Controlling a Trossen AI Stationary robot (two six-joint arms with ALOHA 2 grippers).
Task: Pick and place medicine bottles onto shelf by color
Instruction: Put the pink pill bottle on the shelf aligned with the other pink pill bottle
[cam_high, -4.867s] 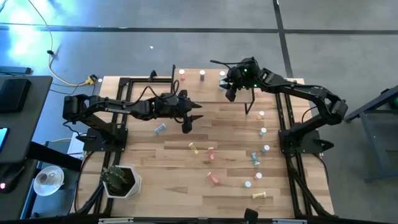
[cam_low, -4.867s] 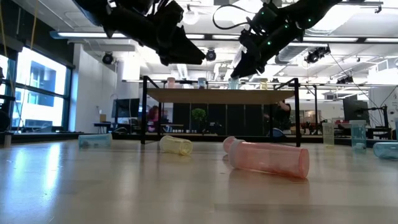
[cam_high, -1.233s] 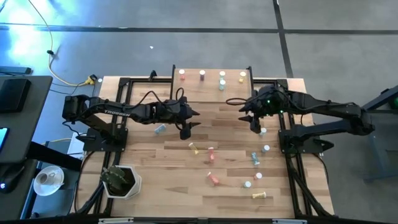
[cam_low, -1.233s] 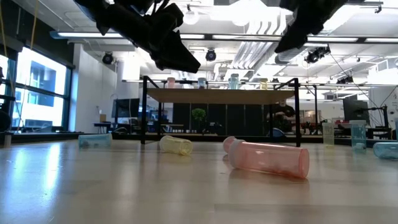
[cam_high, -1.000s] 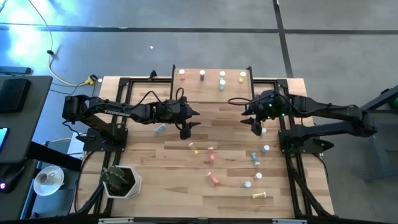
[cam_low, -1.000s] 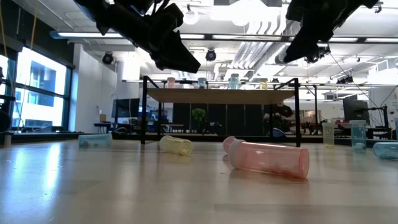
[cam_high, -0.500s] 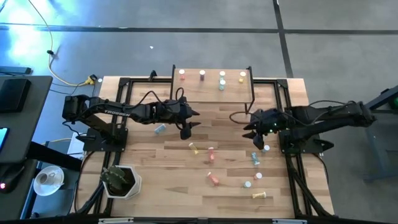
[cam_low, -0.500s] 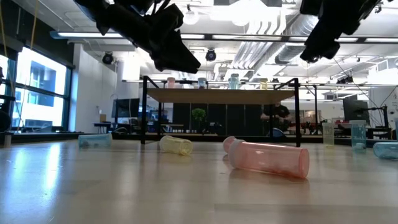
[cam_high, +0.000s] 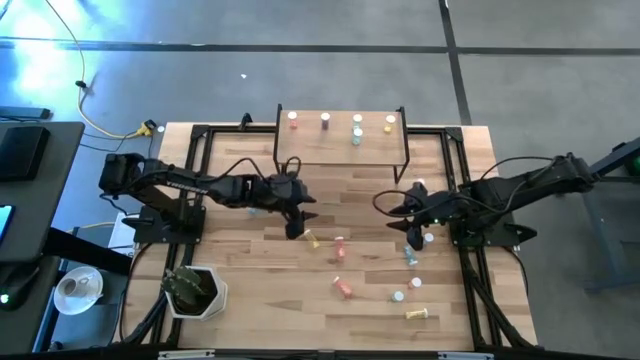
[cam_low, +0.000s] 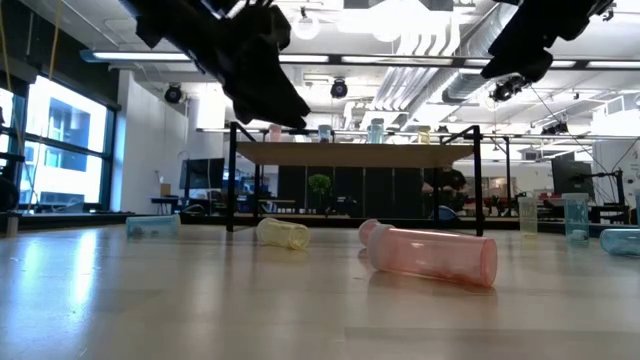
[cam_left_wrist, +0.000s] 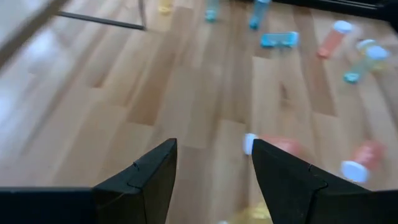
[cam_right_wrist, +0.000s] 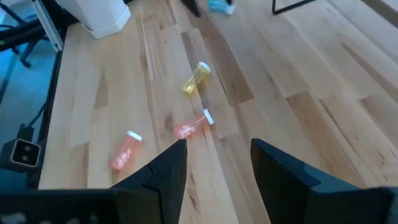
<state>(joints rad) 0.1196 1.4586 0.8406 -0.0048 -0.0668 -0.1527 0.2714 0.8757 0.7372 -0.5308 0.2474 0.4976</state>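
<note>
Low view: wood tabletop (cam_low: 200, 300), office behind

The desk (cam_high: 240, 270) is pale butcher-block wood in long striped planks. The shelf (cam_high: 340, 148) has a light-wood top on thin black legs. On it stand white-capped bottles: a red one (cam_high: 292, 119), a bluish-purple one (cam_high: 325, 120), a green one (cam_high: 357, 121) and a yellow one (cam_high: 390, 122). Lying on the desk are a yellow bottle (cam_right_wrist: 195, 78), a pink bottle (cam_right_wrist: 193, 126) and a second pink bottle (cam_right_wrist: 124, 151), all with white caps. Both arms are black. The floor (cam_high: 300, 25) is grey, and a white pot (cam_high: 195, 292) holds a green plant.
</note>
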